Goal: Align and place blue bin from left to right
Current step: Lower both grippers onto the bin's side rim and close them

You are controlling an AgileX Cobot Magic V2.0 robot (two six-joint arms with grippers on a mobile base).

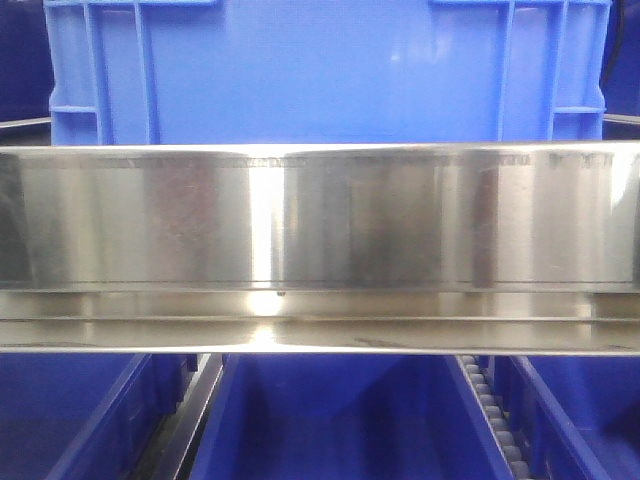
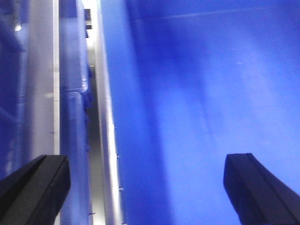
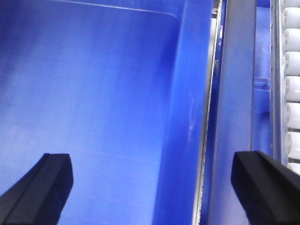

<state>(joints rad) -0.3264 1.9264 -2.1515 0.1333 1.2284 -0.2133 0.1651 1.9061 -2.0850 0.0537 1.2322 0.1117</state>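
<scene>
Presently on the upper level: the blue bin (image 1: 320, 70), a bright mid-blue crate with a smooth flat wall facing the front camera and paired vertical ribs near both corners. It stands behind and above the steel rail (image 1: 320, 215), roughly centred and spanning nearly the whole width of the front view. The rail hides its base.

- The steel rail: a broad polished band running straight across, with a narrower ledge beneath.
- The lower bins (image 1: 330, 420): darker blue, side by side below the rail. A dark divider (image 1: 185, 415) runs left of the middle one and a roller track (image 1: 490, 405) runs on its right.
- The left claw (image 2: 146, 183): released, its black fingers (image 2: 35, 187) spread wide with nothing between them. It hovers over a smooth blue surface, with a metal strip (image 2: 108, 140) toward its left finger.
- The right claw (image 3: 152, 185): likewise released, its fingers (image 3: 267, 187) wide apart and gripping nothing. Under it is a blue inner wall, with white rollers (image 3: 293, 93) at the far right edge.

Relation: the blue under both claws is blurred and probably belongs to the lower middle bin, not the crate. The blue bin sits a level above, and neither claw holds it.
</scene>
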